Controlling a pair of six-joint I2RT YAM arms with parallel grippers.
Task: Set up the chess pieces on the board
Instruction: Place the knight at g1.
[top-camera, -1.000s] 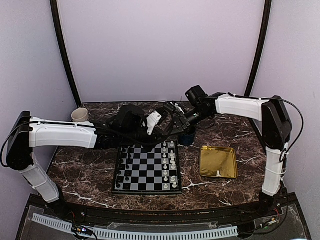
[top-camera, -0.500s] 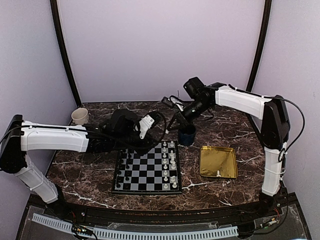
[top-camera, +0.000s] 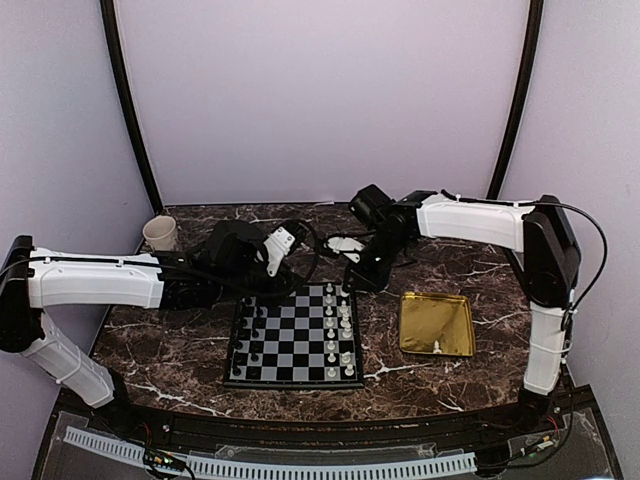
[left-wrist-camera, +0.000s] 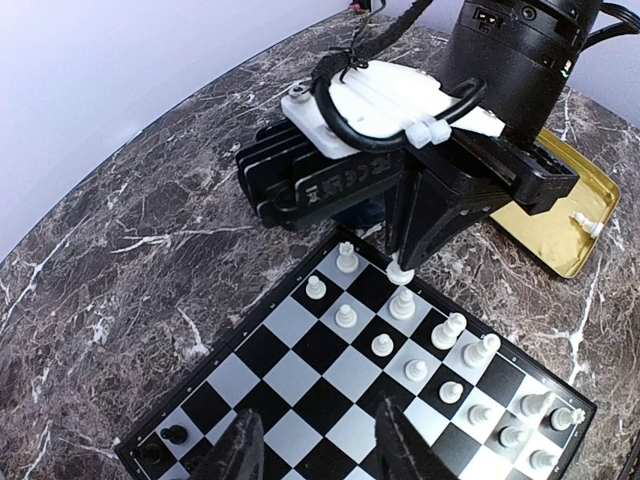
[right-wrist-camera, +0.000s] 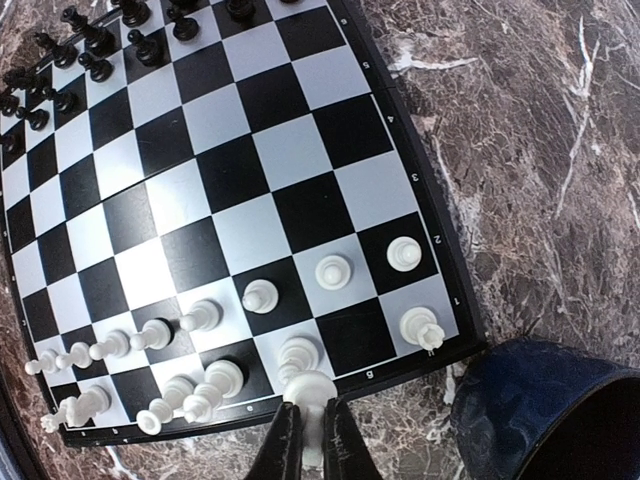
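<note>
The board (top-camera: 290, 340) lies in the middle of the table, with white chess pieces (top-camera: 338, 325) in two rows along its right side and black pieces (top-camera: 250, 330) along its left. My right gripper (right-wrist-camera: 310, 440) is shut on a white chess piece (right-wrist-camera: 308, 385), held base down just over the board's edge next to an empty back-row square. From the left wrist view the same piece (left-wrist-camera: 399, 271) hangs under the right gripper's tips. My left gripper (left-wrist-camera: 322, 450) is open and empty above the board's (left-wrist-camera: 330, 390) middle squares.
A dark blue cup (right-wrist-camera: 540, 410) stands just off the board's far right corner, close beside the right gripper. A gold tray (top-camera: 450, 315) right of the board holds one white piece (top-camera: 437, 347). A cream cup (top-camera: 159, 232) sits at the far left.
The right gripper has come down from higher up to the board's far right edge with the white piece. The left arm has drawn back to the left and its jaws have opened.
</note>
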